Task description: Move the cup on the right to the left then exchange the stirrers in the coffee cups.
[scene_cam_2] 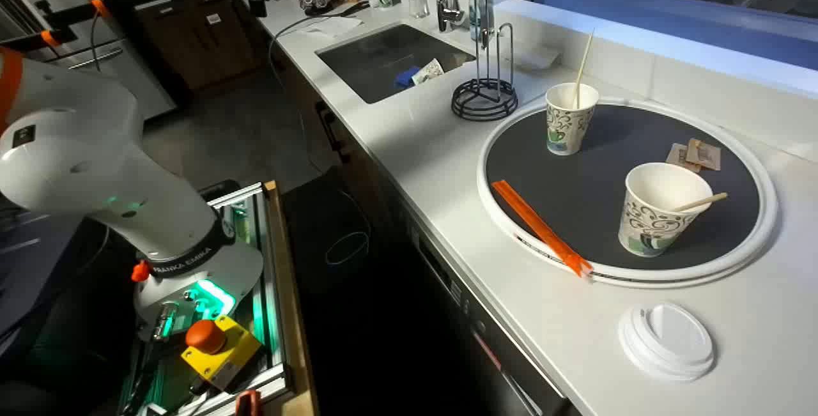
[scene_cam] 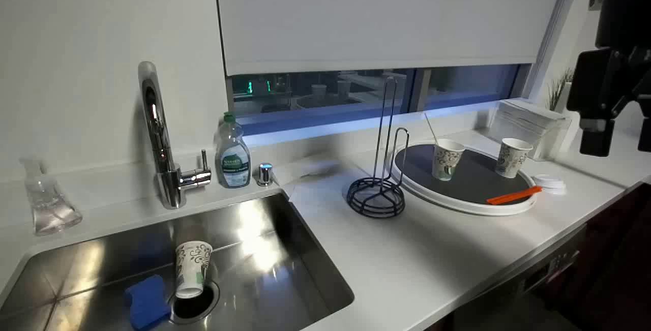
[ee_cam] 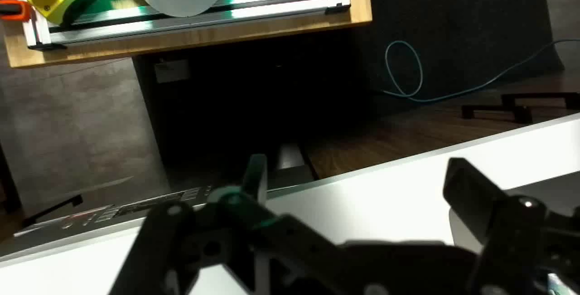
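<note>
Two small patterned paper cups stand upright on a round dark tray (scene_cam_2: pixel 575 199) with a white rim. The cup by the wire holder (scene_cam: pixel 447 163) (scene_cam_2: pixel 565 128) holds a tall thin pale stirrer (scene_cam: pixel 431 126) (scene_cam_2: pixel 584 68). The other cup (scene_cam: pixel 511 159) (scene_cam_2: pixel 655 218) holds a short tan stirrer (scene_cam_2: pixel 706 201) that barely rises above its rim; this stirrer is hidden in an exterior view. My gripper (scene_cam: pixel 621 140) is open and empty, up at the right edge of that view, apart from both cups. In the wrist view the gripper (ee_cam: pixel 360 175) has its fingers wide apart over the counter edge; no cups show there.
A black wire holder (scene_cam: pixel 376 201) stands beside the tray. An orange packet (scene_cam_2: pixel 540 227) lies across the tray's rim, brown packets (scene_cam_2: pixel 702 155) lie on it, and white lids (scene_cam_2: pixel 666 340) lie in front. A third cup (scene_cam: pixel 192 270) and blue sponge (scene_cam: pixel 147 303) lie in the sink.
</note>
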`<state>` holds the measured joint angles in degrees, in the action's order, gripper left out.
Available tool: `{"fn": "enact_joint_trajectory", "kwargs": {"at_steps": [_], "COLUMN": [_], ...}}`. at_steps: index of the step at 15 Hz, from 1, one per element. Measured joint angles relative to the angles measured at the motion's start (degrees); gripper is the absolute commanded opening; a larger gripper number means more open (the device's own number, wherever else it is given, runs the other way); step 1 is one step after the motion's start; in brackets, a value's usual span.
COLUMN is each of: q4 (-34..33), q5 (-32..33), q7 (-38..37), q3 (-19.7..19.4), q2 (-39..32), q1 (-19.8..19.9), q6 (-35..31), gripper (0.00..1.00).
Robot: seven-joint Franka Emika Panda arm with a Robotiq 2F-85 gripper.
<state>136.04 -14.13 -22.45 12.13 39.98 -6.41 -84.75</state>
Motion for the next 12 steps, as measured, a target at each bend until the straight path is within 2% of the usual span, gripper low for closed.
{"fn": "enact_joint_trajectory", "kwargs": {"at_steps": [8,12], "q4": [0.0,-0.05], "q5": [0.0,0.0], "q7": [0.0,-2.69], "q3": [0.04,-1.57], "q2": [0.0,-0.04], "q1": [0.16,4.41], "q6": [0.0,-0.63], "gripper": [1.0,1.0]}}
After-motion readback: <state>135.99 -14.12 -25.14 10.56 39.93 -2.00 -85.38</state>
